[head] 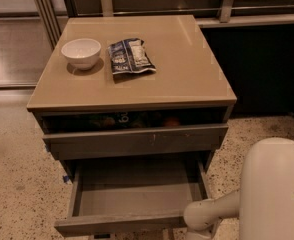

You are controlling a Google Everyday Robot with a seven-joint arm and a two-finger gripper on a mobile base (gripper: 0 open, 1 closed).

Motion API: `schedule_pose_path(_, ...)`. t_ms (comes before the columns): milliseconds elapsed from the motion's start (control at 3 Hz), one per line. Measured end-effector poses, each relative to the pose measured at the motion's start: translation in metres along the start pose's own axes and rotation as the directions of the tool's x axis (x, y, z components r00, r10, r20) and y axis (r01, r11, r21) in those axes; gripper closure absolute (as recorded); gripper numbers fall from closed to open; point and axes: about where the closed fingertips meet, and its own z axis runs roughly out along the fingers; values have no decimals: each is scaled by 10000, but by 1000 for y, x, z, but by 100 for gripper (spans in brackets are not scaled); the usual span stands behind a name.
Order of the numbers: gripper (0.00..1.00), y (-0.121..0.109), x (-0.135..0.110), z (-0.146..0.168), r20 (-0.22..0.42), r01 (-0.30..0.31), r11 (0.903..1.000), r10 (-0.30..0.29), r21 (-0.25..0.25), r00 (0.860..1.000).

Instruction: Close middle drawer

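The middle drawer (137,191) is pulled far out of the grey-brown cabinet. Its smooth grey floor is bare, and its plain front (119,224) sits near the bottom edge of the view. Above it, the top drawer front with a small pale scratch (137,140) stands slightly out, with a dark gap over it. My white arm (209,215) reaches in from the lower right and ends next to the open drawer's front right corner. The gripper itself is below the bottom edge, out of view.
A white bowl (81,52) and a dark snack bag (130,56) lie on the cabinet top (187,69). Some items show dimly in the top drawer's gap (137,119). My white body (274,189) fills the lower right. The speckled floor (17,174) lies to the left.
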Motion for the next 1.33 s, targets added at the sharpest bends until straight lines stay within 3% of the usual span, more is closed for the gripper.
schedule_pose_path(333,0,-7,-11,1,109,286,9995,-285,-106,9995)
schedule_pose_path(1333,0,-10,-13,11,89,360,9992,-358,-170,9993)
